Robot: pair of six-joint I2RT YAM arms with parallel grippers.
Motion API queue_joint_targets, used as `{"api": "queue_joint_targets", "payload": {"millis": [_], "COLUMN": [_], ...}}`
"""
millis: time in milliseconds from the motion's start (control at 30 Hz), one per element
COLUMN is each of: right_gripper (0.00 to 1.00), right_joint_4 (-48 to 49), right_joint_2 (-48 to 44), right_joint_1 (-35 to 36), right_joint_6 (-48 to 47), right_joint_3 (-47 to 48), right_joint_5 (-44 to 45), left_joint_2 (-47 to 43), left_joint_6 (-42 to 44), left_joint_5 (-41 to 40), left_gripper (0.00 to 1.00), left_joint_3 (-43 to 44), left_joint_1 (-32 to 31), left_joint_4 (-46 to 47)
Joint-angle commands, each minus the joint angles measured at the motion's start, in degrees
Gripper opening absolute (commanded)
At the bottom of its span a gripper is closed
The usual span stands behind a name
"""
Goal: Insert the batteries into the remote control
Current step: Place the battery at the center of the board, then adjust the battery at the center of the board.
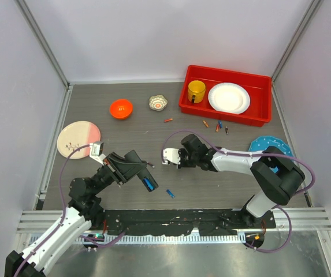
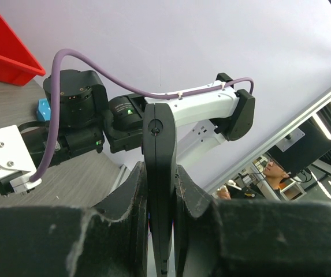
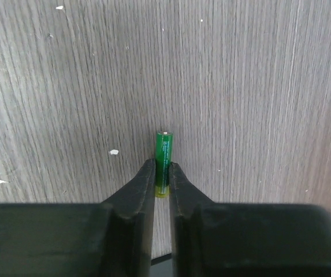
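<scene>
Step in hand: battery insertion. Left fingers (image 2: 141, 190) clamped tight on the remote control (image 2: 156, 133), held above the table (image 1: 125, 138) at its 7 o'clock; blue cell (image 1: 148, 184) apparently seated. Right fingers (image 3: 152, 176) nearly closed, pinching green battery (image 3: 164, 147) at the remote's 2 o'clock. Next: open and leave the green battery on the table.

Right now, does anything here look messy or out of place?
Loose batteries lie scattered on the table beside the red bin; a blue one lies alone, far from the rest. Nothing looks broken.
</scene>
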Motion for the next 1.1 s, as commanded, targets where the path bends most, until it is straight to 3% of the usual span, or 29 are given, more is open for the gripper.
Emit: {"api": "queue_joint_targets", "payload": {"millis": [0,133,267,433,567,633,667,700,733,767,800,900,933,1067], "right_gripper": [0.28,0.68,0.82,0.86,0.86,0.81,0.62,0.57,0.57,0.67,0.72,0.86,0.87,0.88], "right_joint_4": [0.7,1.5,1.9,11.4,9.6,6.0,5.1,4.2,2.2,0.4,-1.0,-0.4,-4.5,-19.7], "right_joint_2": [0.5,0.1,-1.7,-7.3,-9.9,-10.5,-10.7,-10.8,-9.8,-9.1,-8.7,-11.9,-11.9,-5.8], "right_joint_1": [-0.4,-0.3,-0.4,-0.4,-0.6,-2.4,-3.7,-5.8,-8.2,-12.8,-12.8,-2.5,0.3,9.5], "right_joint_6": [1.5,3.1,6.0,15.2,29.9,45.0,52.1,61.2,73.7,79.4,82.1,85.3,86.5,103.7], "right_joint_3": [0.7,0.8,1.4,1.9,7.1,10.6,11.1,11.5,12.6,12.9,13.1,10.3,11.8,17.0], "right_joint_5": [0.3,1.3,1.7,4.0,15.5,18.7,19.1,16.6,11.3,7.2,4.9,20.7,31.9,52.4], "left_joint_2": [0.0,0.2,0.2,-0.1,-0.2,-0.4,-0.5,-0.4,-0.3,-0.2,-0.1,0.9,1.6,3.7], "left_joint_6": [0.5,0.5,0.5,0.5,0.5,0.6,0.6,0.6,0.5,0.4,0.3,-0.1,-0.1,-0.4], "left_joint_5": [-0.6,-0.4,-0.4,-0.7,-0.9,-1.4,-1.7,-2.2,-2.5,-2.8,-3.0,-3.2,-3.1,-3.2], "left_gripper": [0.00,0.00,0.01,0.00,0.00,0.00,0.00,0.00,0.00,0.00,0.00,0.01,0.00,0.00], "left_joint_3": [0.1,0.2,0.1,0.2,0.4,0.3,0.2,0.0,-0.1,-0.2,-0.3,-0.3,-0.3,-0.2], "left_joint_1": [0.3,0.3,0.3,0.2,0.3,0.3,0.3,0.3,0.2,0.3,0.2,0.2,0.3,0.2], "left_joint_4": [1.2,1.2,1.2,0.9,0.5,-0.5,-0.7,-1.1,-1.0,-1.0,-1.0,-1.1,-1.0,-0.7]}}
